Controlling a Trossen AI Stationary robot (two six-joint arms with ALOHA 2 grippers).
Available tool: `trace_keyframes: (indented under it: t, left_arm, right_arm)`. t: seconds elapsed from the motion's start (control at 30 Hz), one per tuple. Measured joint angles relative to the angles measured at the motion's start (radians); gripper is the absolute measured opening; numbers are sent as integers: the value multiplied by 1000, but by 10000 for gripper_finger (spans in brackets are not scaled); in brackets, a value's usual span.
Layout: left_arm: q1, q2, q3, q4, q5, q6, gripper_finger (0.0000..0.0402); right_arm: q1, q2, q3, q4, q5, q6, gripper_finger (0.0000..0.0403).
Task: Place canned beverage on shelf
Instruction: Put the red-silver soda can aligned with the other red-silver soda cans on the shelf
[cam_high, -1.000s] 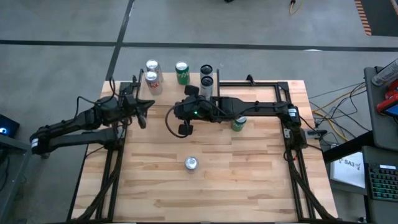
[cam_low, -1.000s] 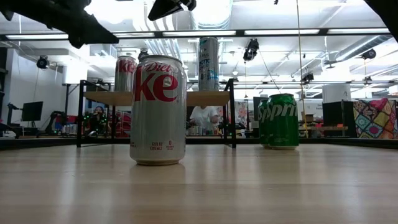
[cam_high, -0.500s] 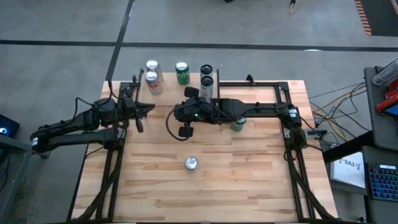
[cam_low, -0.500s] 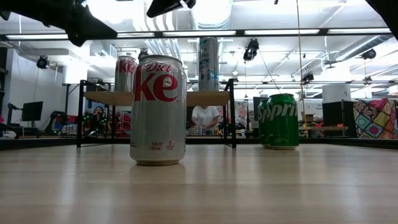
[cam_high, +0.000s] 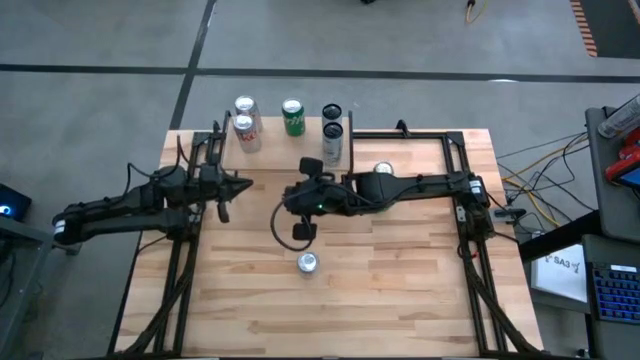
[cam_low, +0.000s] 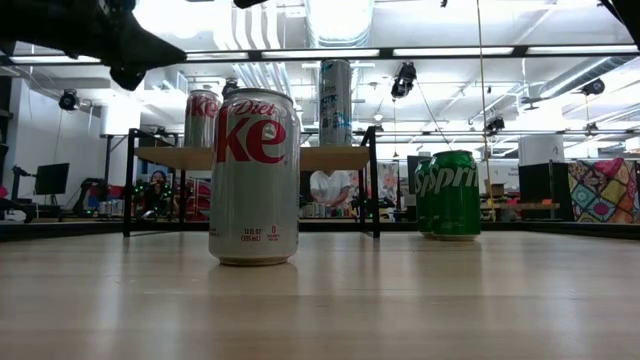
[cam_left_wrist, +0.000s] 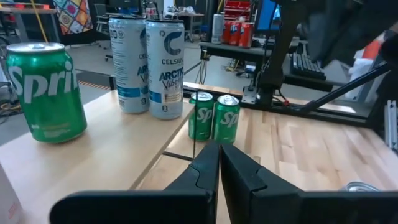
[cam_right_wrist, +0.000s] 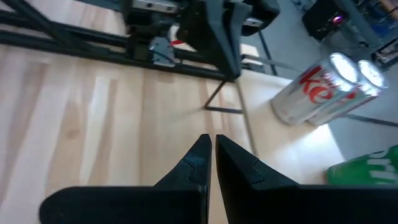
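A Diet Coke can (cam_high: 307, 262) stands upright on the table toward the near edge, large in the low view as the can (cam_low: 254, 178). Two green Sprite cans (cam_left_wrist: 213, 117) stand on the table beside the shelf. The shelf (cam_low: 330, 158) at the far edge carries two Diet Coke cans (cam_right_wrist: 323, 87), a Sprite (cam_left_wrist: 46, 93) and two Celsius cans (cam_left_wrist: 149, 62). My left gripper (cam_left_wrist: 219, 150) is shut and empty, pointing level just off the shelf's near left corner. My right gripper (cam_right_wrist: 213, 142), also shut and empty, hovers over mid-table, aimed leftward and slightly down.
Black frame rails (cam_high: 195, 250) run along the table's left and right sides. The right arm (cam_high: 420, 185) stretches across the far half of the table, partly over the Sprite cans. Bare wood (cam_high: 400, 290) lies around the lone Diet Coke can.
My right gripper has swung toward the table's near edge, uncovering a Sprite can's top, and has nearly left the top of the low view. My left gripper has sunk a little and drifted toward the near edge. Both stay shut. No can has moved.
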Motion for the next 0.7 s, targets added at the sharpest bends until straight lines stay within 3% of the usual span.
trace_keyframes:
  t: [0.7]
  left_arm:
    - [-1,-38,-76,14,10,-118,0]
  right_arm:
    - [57,0,0,-339,-42,187,12]
